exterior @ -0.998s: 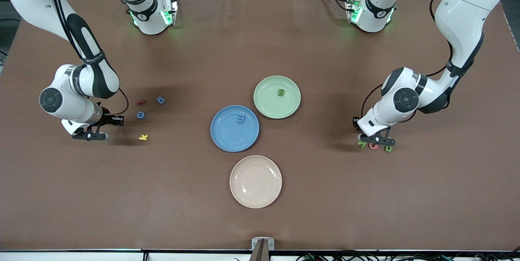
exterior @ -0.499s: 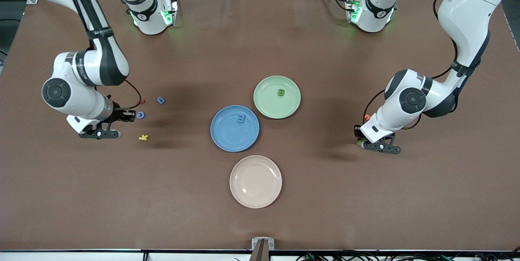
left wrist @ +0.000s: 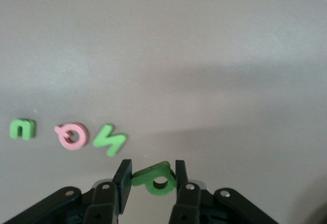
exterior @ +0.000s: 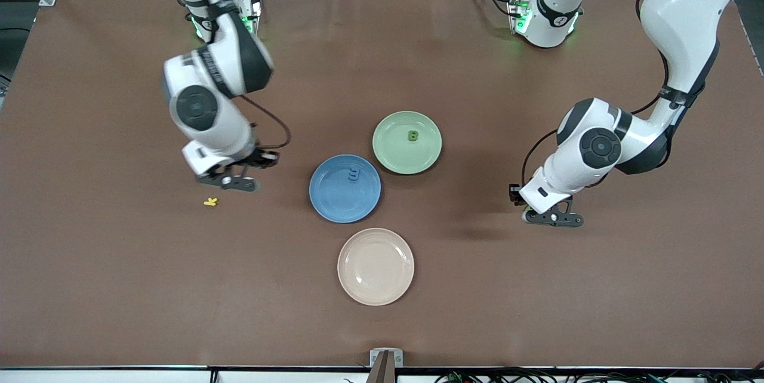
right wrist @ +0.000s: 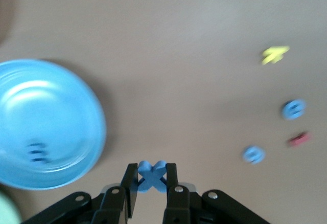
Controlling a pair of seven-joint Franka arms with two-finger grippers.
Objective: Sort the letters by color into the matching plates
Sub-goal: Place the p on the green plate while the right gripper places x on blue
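Note:
My right gripper (exterior: pixel 231 182) is shut on a blue X letter (right wrist: pixel 150 175), over bare table between the loose letters and the blue plate (exterior: pixel 334 204). The blue plate (right wrist: pixel 61 106) holds one blue letter (exterior: pixel 354 175). Two more blue letters (right wrist: pixel 293 109) (right wrist: pixel 253 155) lie on the table; my right arm hides them in the front view. My left gripper (exterior: pixel 552 218) is shut on a green P letter (left wrist: pixel 156 179), low over the table at the left arm's end. Two green letters (left wrist: pixel 22 129) (left wrist: pixel 109 139) lie close by it. The pale green plate (exterior: pixel 394 156) holds one green letter (exterior: pixel 412 135).
A cream-beige plate (exterior: pixel 375 266) sits nearer the front camera than the blue plate. A yellow letter (exterior: pixel 210 201) and a red letter (right wrist: pixel 298 139) lie near the loose blue letters. A pink letter (left wrist: pixel 71 135) lies between the two loose green letters.
My right arm has swung from the loose letters toward the blue plate, carrying the blue X. My left gripper has shifted slightly toward the plates and now covers the green letters in the front view.

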